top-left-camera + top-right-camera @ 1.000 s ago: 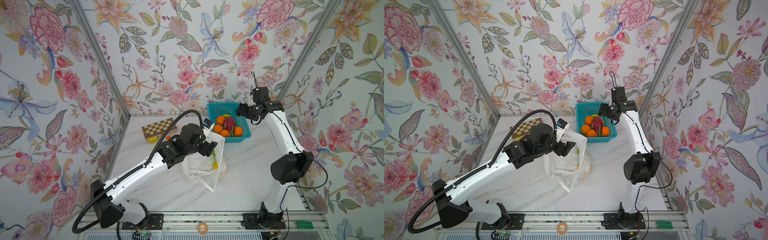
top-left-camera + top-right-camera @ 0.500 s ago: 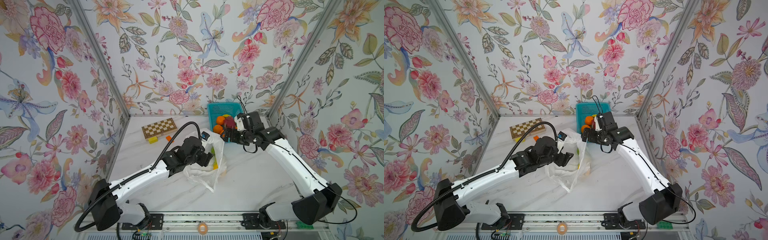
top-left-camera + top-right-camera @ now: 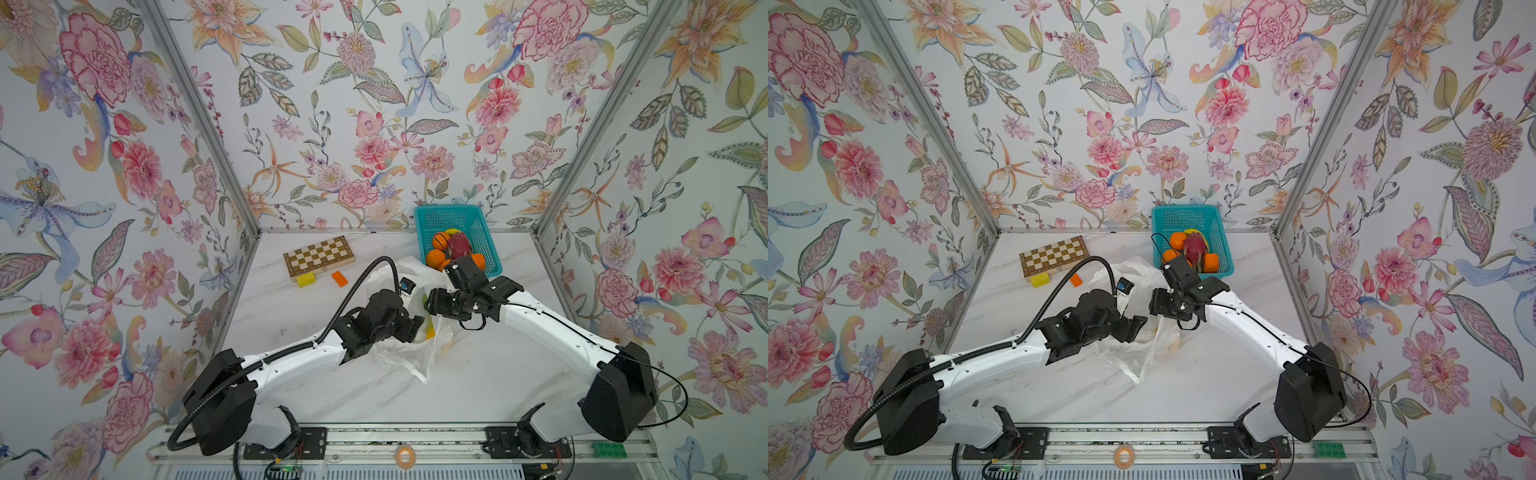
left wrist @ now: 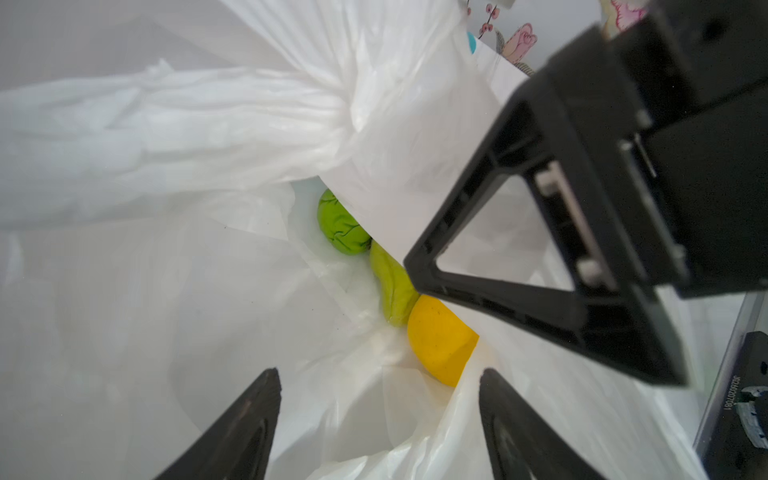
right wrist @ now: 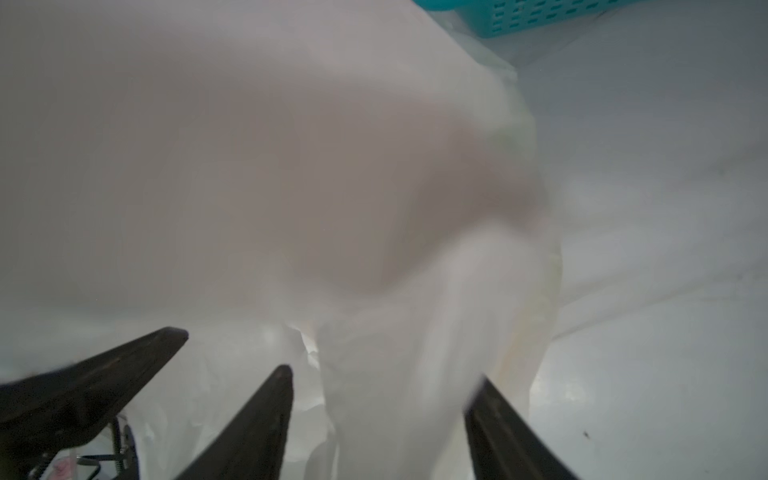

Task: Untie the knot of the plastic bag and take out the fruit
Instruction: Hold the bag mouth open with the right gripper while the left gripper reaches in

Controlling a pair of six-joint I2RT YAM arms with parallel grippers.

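The white plastic bag (image 3: 405,353) lies open mid-table; no knot shows. In the left wrist view, two green fruits (image 4: 340,224) and a yellow one (image 4: 440,336) lie deep in the bag (image 4: 166,145). My left gripper (image 3: 417,326) is at the bag's mouth, open, with loose film across the gap (image 4: 378,378). My right gripper (image 3: 430,301) faces it from the right, open, with a fold of bag between its fingers (image 5: 382,378). Oranges (image 3: 440,240) and a dragon fruit (image 3: 459,245) sit in the teal basket (image 3: 482,232).
A chessboard (image 3: 319,255) lies at the back left, with a yellow block (image 3: 306,279) and an orange block (image 3: 339,278) just in front of it. The basket stands against the back wall, right of the bag. Flowered walls close in three sides.
My right arm has swung from above the basket down to the right side of the bag. My left gripper has sunk lower, still at the bag's mouth.
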